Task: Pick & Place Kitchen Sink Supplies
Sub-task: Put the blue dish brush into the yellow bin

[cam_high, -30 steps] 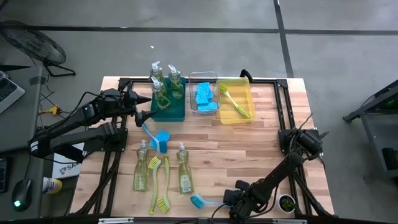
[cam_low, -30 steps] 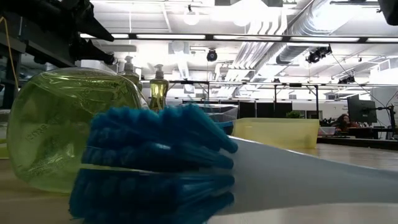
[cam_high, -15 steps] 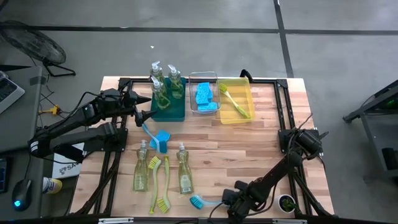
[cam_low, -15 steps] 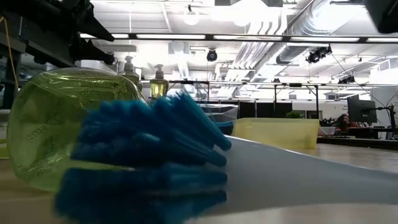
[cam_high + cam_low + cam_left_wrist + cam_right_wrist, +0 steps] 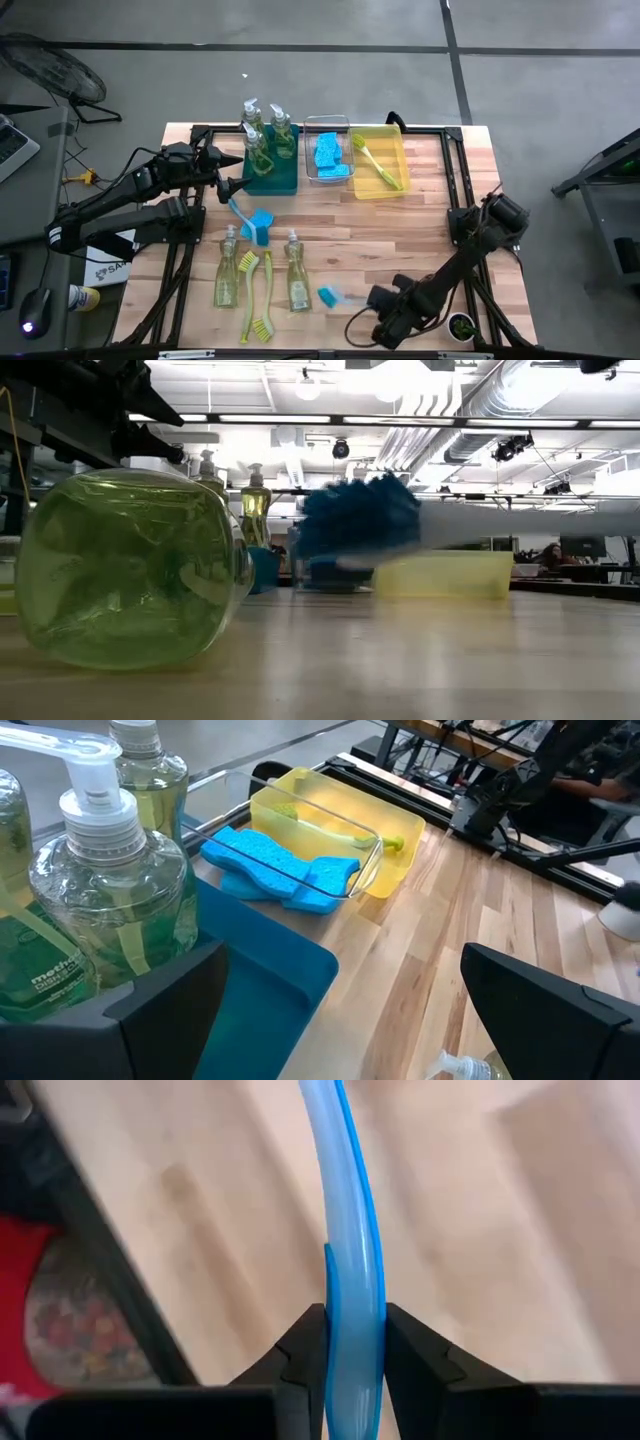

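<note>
My right gripper (image 5: 378, 300), near the table's front edge, is shut on a blue dish brush (image 5: 330, 296). The low view shows its bristle head (image 5: 355, 520) in the air. My left gripper (image 5: 235, 176) hangs open beside the teal bin (image 5: 285, 178), which holds three soap bottles (image 5: 262, 140); nothing is between its fingers (image 5: 160, 1000). Lying flat on the wood are two soap bottles (image 5: 226, 275) (image 5: 296, 282), two yellow-green brushes (image 5: 256, 295) and another blue brush (image 5: 252, 218). Blue sponges (image 5: 328, 152) lie in the clear bin and a yellow-green brush (image 5: 378, 165) in the yellow bin. My right gripper pinches the brush's pale blue handle (image 5: 355, 1315) between its two fingers, well away from the bristle head. The fingers come steeply from above and lie across the handle. The brush hangs about level, clear of the table, with its head toward the table's left.
The clear bin (image 5: 345, 176) and the yellow bin (image 5: 400, 150) stand side by side at the far edge, right of the teal one. A lying soap bottle (image 5: 130, 570) fills the low view's left. Bare wood lies between the bins and my right gripper.
My right gripper has risen and gone a little toward the far edge, taking the blue brush with it. The brush lay on the table near the front edge; it now hangs clear of the wood, farther from the low camera. My left arm has kept still.
</note>
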Tool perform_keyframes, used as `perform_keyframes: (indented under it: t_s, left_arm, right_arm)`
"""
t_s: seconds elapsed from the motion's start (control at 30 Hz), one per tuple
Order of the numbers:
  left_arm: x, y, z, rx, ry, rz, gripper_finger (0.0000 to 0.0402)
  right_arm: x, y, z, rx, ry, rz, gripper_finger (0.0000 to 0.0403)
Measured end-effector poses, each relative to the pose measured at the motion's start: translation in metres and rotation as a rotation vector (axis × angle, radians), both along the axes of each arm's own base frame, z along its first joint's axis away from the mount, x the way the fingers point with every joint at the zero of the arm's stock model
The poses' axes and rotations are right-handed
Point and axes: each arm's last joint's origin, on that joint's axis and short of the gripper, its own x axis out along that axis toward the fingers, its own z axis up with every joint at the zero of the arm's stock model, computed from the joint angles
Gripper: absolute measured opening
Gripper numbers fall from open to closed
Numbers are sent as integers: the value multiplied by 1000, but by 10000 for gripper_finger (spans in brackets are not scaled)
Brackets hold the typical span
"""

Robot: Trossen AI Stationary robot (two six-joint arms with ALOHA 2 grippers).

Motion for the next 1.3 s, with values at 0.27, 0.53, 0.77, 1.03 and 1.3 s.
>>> perform_keyframes:
  t_s: [0.27, 0.53, 0.77, 1.03, 1.3]
  left_arm:
    - [0, 0, 0, -7, -3, 2, 395]
    - [0, 0, 0, -7, -3, 3, 395]
    - [0, 0, 0, -7, -3, 2, 395]
    - [0, 0, 0, 0, 0, 0, 395]
    - [0, 0, 0, 1, 0, 0, 395]
  right_arm:
    - [-11, -39, 32, -191, -9, -184, 67]
    - [-9, -91, 56, -369, -5, -344, 67]
    - [-6, -150, 72, -466, 101, -519, 67]
    - [-4, -215, 86, -537, 197, -594, 67]
    - [1, -263, 86, -553, 266, -579, 67]
